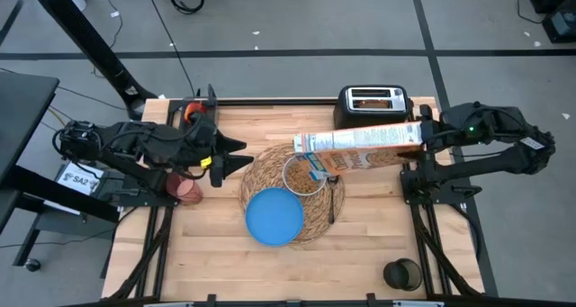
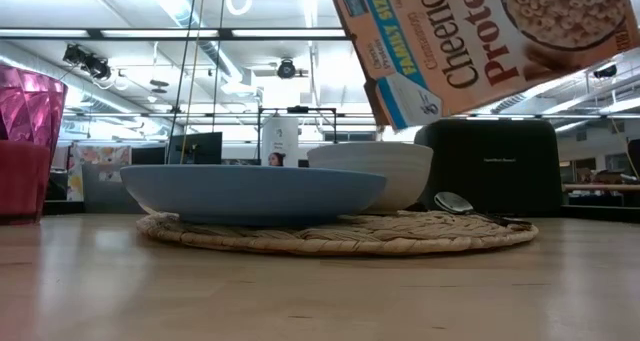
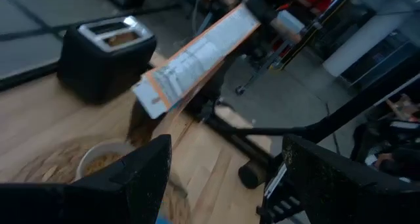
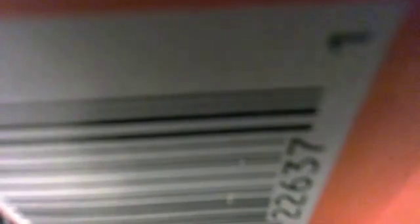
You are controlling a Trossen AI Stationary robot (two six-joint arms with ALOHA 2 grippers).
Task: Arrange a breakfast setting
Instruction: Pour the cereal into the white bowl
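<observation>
From above I see a wooden table (image 1: 360,253) with my two dark arms on either side. At the far left, my left gripper (image 1: 236,157) hovers above the table with its jaws apart and nothing between them, pointing toward the middle. Just near of it stands the translucent pink cup (image 1: 174,183). In the centre lies the round woven placemat (image 1: 263,174). On its near left part sits the blue plate (image 1: 274,216); on its far right part sits the small white bowl (image 1: 303,175), with cereal inside. A dark spoon (image 1: 333,202) lies along the mat's right edge. Above the bowl, the orange Cheerios box (image 1: 360,148) is tipped on its side in the air, open end over the bowl. My right gripper (image 1: 423,136) is clamped on the box's right end. Far behind the box stands the black toaster (image 1: 373,104) with toast (image 1: 376,97) in a slot
</observation>
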